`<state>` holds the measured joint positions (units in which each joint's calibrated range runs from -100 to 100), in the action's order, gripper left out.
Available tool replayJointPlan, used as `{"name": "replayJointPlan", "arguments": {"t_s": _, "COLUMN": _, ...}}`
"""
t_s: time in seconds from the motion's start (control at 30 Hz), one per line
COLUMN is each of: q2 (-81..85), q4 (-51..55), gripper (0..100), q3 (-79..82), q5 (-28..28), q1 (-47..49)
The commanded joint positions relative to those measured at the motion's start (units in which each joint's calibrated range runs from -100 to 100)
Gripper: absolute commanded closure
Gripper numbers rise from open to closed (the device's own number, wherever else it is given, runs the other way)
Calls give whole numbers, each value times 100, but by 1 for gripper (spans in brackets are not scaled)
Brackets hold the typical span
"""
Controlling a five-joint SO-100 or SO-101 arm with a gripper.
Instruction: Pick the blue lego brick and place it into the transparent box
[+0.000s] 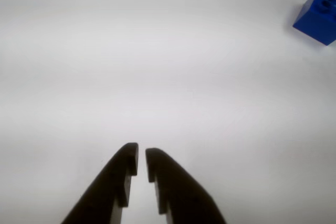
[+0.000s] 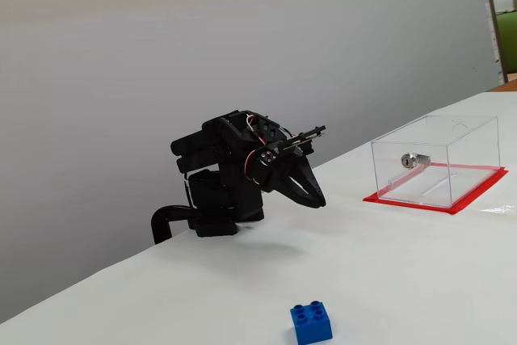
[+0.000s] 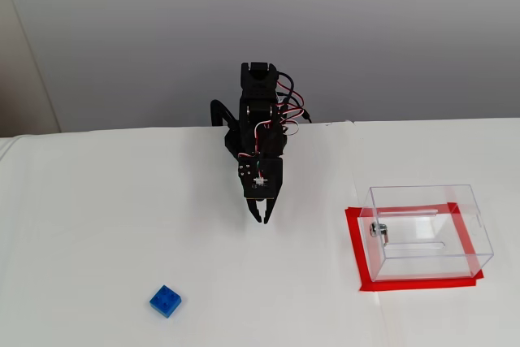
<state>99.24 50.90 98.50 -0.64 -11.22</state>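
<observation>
The blue lego brick (image 1: 317, 17) lies on the white table, at the top right edge of the wrist view. It also shows near the front in both fixed views (image 2: 311, 322) (image 3: 165, 301). My gripper (image 1: 142, 153) (image 2: 318, 199) (image 3: 262, 219) hangs low over the table with its fingers together and nothing between them. The brick is well apart from it, to the front left in a fixed view. The transparent box (image 2: 436, 169) (image 3: 426, 264) stands empty on a red base sheet (image 2: 454, 206) (image 3: 355, 251), off to the right of the arm.
A silver cylinder lock (image 2: 410, 160) (image 3: 377, 230) sits in the box's wall facing the arm. The arm's black base (image 2: 212, 208) (image 3: 258, 99) stands at the table's back edge against a grey wall.
</observation>
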Motion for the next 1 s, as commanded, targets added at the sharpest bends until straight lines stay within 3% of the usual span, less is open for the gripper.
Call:
{"name": "replayJointPlan", "arguments": {"t_s": 0.0, "q2": 51, "q4": 1, "gripper": 98, "q3": 78, "q5": -20, "q1": -50}}
{"name": "replayJointPlan", "arguments": {"t_s": 0.57, "q2": 42, "q4": -7, "gripper": 98, "q3": 42, "q5": -20, "q1": 253}}
{"name": "replayJointPlan", "arguments": {"t_s": 0.97, "q2": -43, "q4": 71, "gripper": 98, "q3": -935, "q5": -62, "q1": 578}}
